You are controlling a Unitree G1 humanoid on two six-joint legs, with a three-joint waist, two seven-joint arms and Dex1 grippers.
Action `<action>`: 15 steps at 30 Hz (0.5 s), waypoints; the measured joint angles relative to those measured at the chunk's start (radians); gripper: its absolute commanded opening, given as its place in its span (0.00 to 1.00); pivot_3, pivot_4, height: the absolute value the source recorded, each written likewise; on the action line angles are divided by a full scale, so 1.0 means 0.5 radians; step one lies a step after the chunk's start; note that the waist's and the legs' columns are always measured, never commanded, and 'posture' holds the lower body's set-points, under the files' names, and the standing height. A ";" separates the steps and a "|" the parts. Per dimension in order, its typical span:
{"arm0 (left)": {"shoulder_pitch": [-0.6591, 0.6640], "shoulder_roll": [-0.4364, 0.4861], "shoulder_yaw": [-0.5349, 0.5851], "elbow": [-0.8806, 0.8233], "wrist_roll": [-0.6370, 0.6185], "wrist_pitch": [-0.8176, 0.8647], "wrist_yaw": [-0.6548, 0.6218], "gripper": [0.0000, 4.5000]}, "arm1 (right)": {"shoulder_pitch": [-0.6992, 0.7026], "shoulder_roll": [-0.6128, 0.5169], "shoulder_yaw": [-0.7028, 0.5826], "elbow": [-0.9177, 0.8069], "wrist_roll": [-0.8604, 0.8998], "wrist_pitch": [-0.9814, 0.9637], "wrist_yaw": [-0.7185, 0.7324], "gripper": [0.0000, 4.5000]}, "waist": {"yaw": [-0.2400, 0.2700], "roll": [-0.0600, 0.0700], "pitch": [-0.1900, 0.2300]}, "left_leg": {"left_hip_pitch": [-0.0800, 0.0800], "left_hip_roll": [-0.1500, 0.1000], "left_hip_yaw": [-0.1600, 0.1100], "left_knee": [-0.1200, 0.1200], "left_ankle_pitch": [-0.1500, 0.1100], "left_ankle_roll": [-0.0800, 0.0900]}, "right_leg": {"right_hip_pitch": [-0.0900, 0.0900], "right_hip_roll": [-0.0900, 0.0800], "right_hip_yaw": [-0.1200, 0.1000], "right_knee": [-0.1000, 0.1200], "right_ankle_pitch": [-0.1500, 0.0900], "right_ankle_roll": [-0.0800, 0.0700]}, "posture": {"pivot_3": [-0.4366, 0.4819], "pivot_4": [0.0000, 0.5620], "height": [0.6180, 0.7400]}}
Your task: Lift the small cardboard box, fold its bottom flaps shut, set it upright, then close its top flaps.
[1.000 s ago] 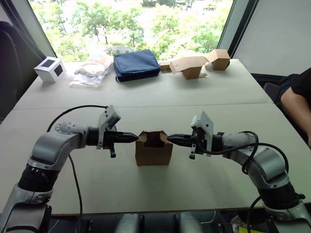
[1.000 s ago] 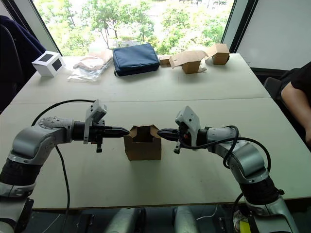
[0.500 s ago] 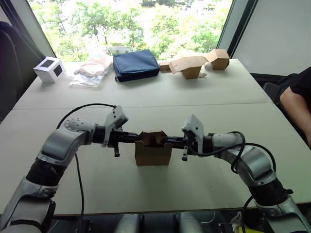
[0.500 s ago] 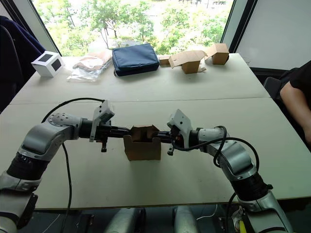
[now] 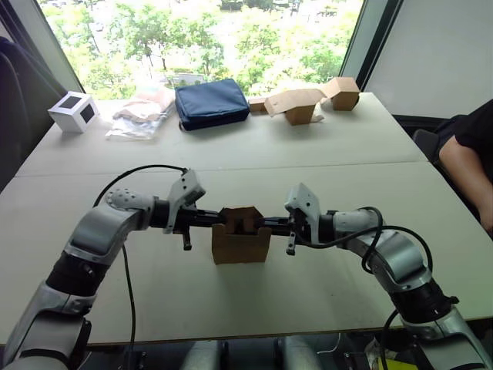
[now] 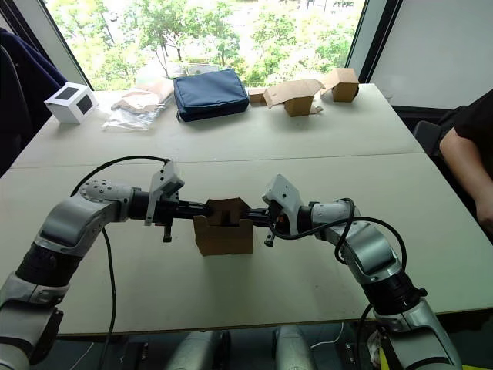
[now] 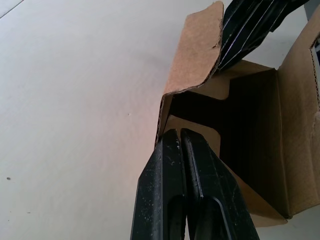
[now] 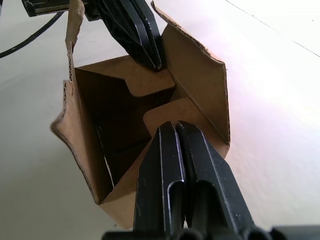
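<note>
The small cardboard box stands upright on the counter, about midway between the side edges and nearer the near edge than the far one. Its open end faces up and the top flaps are not yet closed. The two side flaps have been pushed inward and slope down into the opening, while the other two stand up. The left gripper reaches in from the left side with its two black fingers pressed together, holding nothing, and their tips bear on the inward-folded flap at that end. The right gripper comes from the opposite side, its fingers likewise pressed together and empty, tips resting on the flap at its own end. Both grippers lie roughly level and point at each other across the top of the box. Along the far edge of the counter sit a white cube with dark panels toward the far left corner, then a clear plastic bag, a dark blue pouch, and a group of lighter tan cardboard boxes toward the far right corner, all well apart from the small box. A person's arm shows at the right edge of the counter.
</note>
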 measured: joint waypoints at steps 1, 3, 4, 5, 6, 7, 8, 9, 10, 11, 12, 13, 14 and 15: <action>0.019 0.004 0.003 -0.019 -0.004 -0.005 -0.002 0.02 | 0.010 0.001 -0.002 -0.006 0.000 0.000 -0.002 0.00 | 0.000 0.000 0.000 | 0.000 0.000 0.000 0.000 0.000 0.000 | 0.000 0.000 0.000 0.000 0.000 0.000 | 0.48 0.27 1.00; 0.064 0.027 0.011 -0.080 -0.020 -0.005 -0.010 0.02 | 0.044 0.008 -0.008 -0.043 0.015 0.005 -0.009 0.00 | 0.000 0.000 0.000 | 0.000 0.000 0.000 0.000 0.000 0.000 | 0.000 -0.001 0.000 0.000 0.000 0.000 | 0.48 0.27 1.00; 0.075 0.035 0.012 -0.091 -0.025 -0.002 -0.015 0.02 | 0.052 0.010 -0.008 -0.051 0.023 0.009 -0.009 0.00 | 0.000 0.000 0.000 | 0.000 0.000 0.000 0.000 0.000 0.000 | 0.000 -0.001 0.000 0.000 0.000 0.000 | 0.48 0.27 1.00; 0.079 0.039 0.012 -0.102 -0.027 0.002 -0.016 0.02 | 0.062 0.010 -0.011 -0.064 0.034 0.016 -0.011 0.00 | 0.001 0.000 0.000 | 0.000 0.000 0.000 0.000 0.000 0.000 | 0.000 -0.001 0.000 0.000 0.000 0.000 | 0.48 0.27 1.00; 0.082 0.052 0.013 -0.108 -0.031 0.006 -0.022 0.02 | 0.072 0.010 -0.012 -0.084 0.042 0.021 -0.011 0.00 | 0.002 0.000 0.000 | 0.000 0.000 0.000 0.000 0.000 0.000 | 0.000 -0.001 0.000 0.000 0.000 0.000 | 0.48 0.27 1.00; 0.082 0.063 0.017 -0.110 -0.033 0.008 -0.028 0.02 | 0.076 0.010 -0.012 -0.097 0.048 0.022 -0.011 0.00 | 0.001 0.000 0.000 | 0.000 0.000 0.000 0.000 0.000 0.000 | 0.000 -0.001 0.000 0.000 0.000 0.000 | 0.48 0.27 1.00; 0.081 0.061 0.033 -0.108 -0.048 0.012 -0.028 0.02 | 0.077 0.010 -0.018 -0.102 0.063 0.024 -0.011 0.00 | 0.001 0.000 0.000 | 0.000 0.000 0.000 0.000 0.000 0.000 | 0.000 -0.001 0.000 0.000 0.000 0.000 | 0.48 0.27 1.00; 0.080 0.046 0.062 -0.105 -0.071 0.013 -0.020 0.02 | 0.077 0.013 -0.030 -0.102 0.076 0.026 -0.013 0.00 | 0.002 0.000 0.000 | 0.000 0.000 0.000 0.000 0.000 0.000 | 0.000 -0.001 0.000 0.000 0.000 0.000 | 0.48 0.27 1.00; 0.073 0.010 0.108 -0.096 -0.101 0.012 0.001 0.02 | 0.078 0.016 -0.057 -0.102 0.097 0.034 -0.014 0.00 | 0.005 0.000 0.000 | 0.000 0.000 0.000 0.000 0.000 0.000 | 0.000 -0.001 0.000 0.000 0.000 0.000 | 0.48 0.27 1.00; 0.067 -0.048 0.176 -0.092 -0.143 0.005 0.027 0.02 | 0.079 0.019 -0.094 -0.103 0.132 0.048 -0.014 0.00 | 0.009 0.000 0.000 | 0.000 0.000 0.000 0.000 0.000 0.000 | 0.001 -0.001 0.000 0.000 0.000 0.000 | 0.48 0.27 1.00; 0.050 -0.094 0.236 -0.082 -0.203 -0.002 0.036 0.02 | 0.078 0.020 -0.142 -0.108 0.184 0.074 -0.014 0.00 | 0.009 -0.001 0.000 | 0.000 0.000 -0.001 0.000 0.000 0.000 | 0.002 -0.002 -0.001 -0.001 0.000 0.000 | 0.48 0.27 1.00; 0.019 -0.110 0.294 -0.066 -0.258 -0.002 0.033 0.02 | 0.074 0.019 -0.198 -0.119 0.235 0.095 -0.013 0.00 | 0.007 -0.002 0.000 | 0.000 0.000 -0.001 0.000 0.000 0.000 | 0.002 -0.001 -0.001 -0.002 0.000 0.000 | 0.48 0.27 1.00; -0.012 -0.098 0.342 -0.051 -0.304 0.014 0.020 0.02 | 0.068 0.019 -0.249 -0.132 0.279 0.113 -0.015 0.00 | 0.004 -0.001 0.000 | 0.001 0.000 -0.001 0.000 0.000 0.000 | 0.002 -0.001 -0.001 -0.001 0.000 0.000 | 0.48 0.27 1.00; -0.048 -0.066 0.387 -0.031 -0.352 0.048 -0.002 0.02 | 0.064 0.015 -0.302 -0.149 0.316 0.132 -0.020 0.00 | 0.002 -0.001 0.000 | 0.001 0.000 -0.001 0.000 0.000 0.000 | 0.001 -0.001 -0.001 -0.001 0.000 0.000 | 0.48 0.27 1.00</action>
